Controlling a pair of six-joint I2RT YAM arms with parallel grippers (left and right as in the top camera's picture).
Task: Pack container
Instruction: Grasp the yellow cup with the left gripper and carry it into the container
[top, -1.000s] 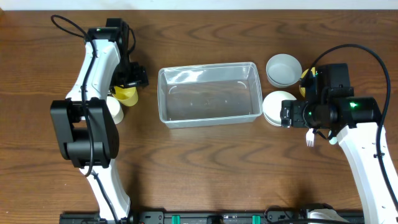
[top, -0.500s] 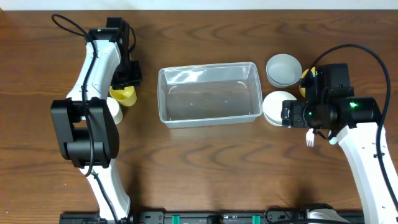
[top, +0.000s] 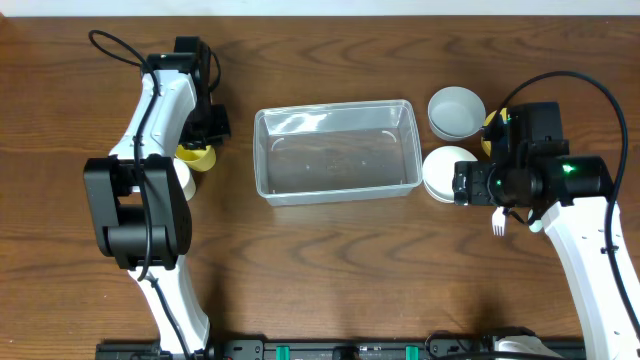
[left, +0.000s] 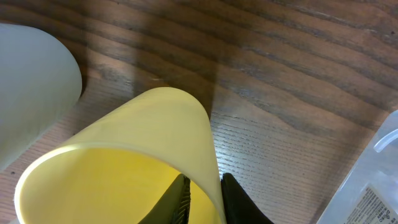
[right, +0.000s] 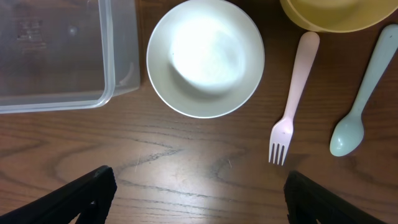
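The left pincer (left: 202, 196) is pinching a yellow cup's (left: 118, 168) rim, just left of the container (top: 337, 150); the right pincer (right: 198, 186) is hanging spread, just right of it.

The table (top: 330, 260) is dark brown wood with a strong grain. The container (top: 337, 150) sits on it near the middle. Just right of the container rest two white bowls, one (top: 457, 110) by its far corner and one (top: 438, 174) by its near corner. Further right lie a yellow bowl (right: 329, 15), a pink fork (right: 289, 118) and a pale green spoon (right: 357, 106). Left of the container are a yellow cup (top: 195, 154) and, beside it, a white cup (top: 183, 176).
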